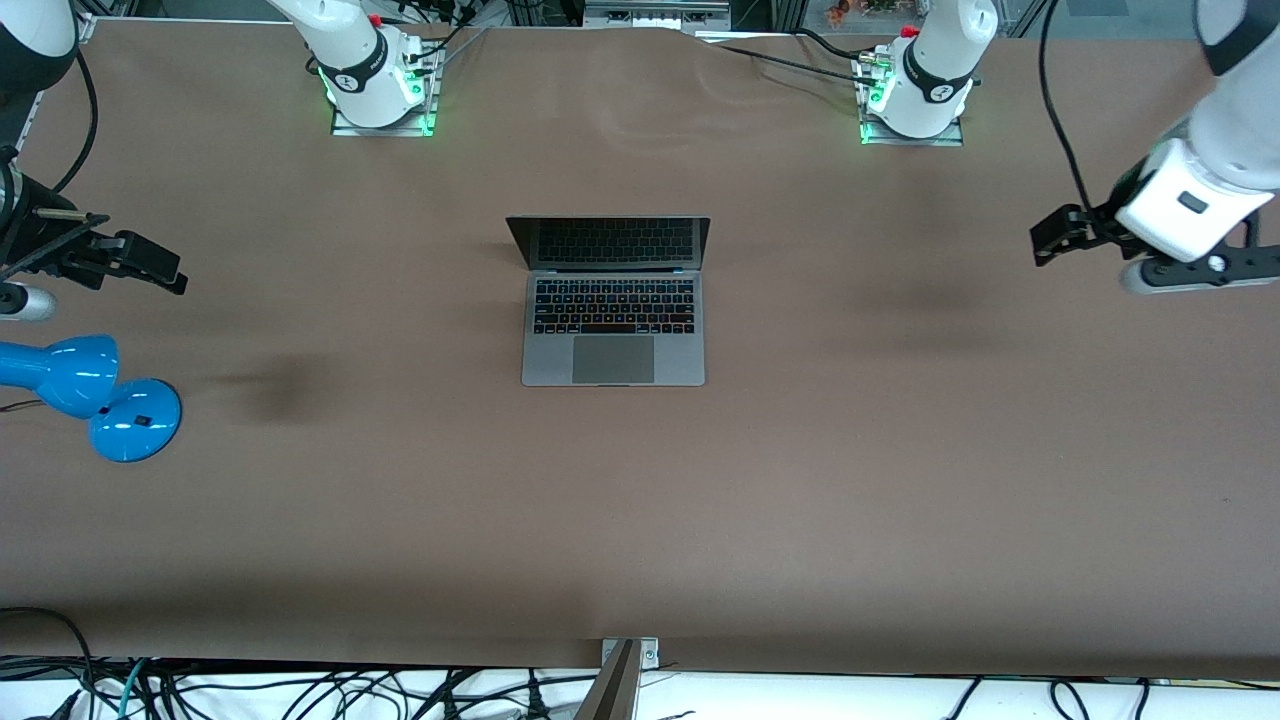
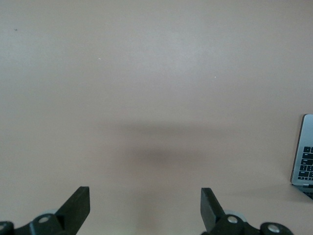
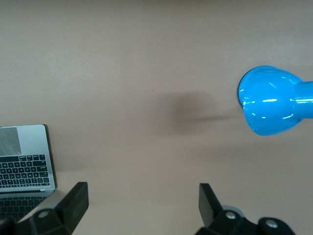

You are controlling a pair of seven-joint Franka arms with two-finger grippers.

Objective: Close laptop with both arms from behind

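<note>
The laptop (image 1: 612,315) stands open in the middle of the table, its dark screen tilted back toward the arm bases, its trackpad toward the front camera. Its corner shows in the left wrist view (image 2: 305,156) and its keyboard in the right wrist view (image 3: 24,169). My left gripper (image 1: 1052,240) is open and empty, up over the bare table at the left arm's end. My right gripper (image 1: 160,270) is open and empty, up over the table at the right arm's end. Both are well apart from the laptop.
A blue desk lamp (image 1: 95,395) sits at the right arm's end, nearer the front camera than my right gripper; its head shows in the right wrist view (image 3: 271,100). The arm bases (image 1: 380,85) (image 1: 912,95) stand along the table's back edge.
</note>
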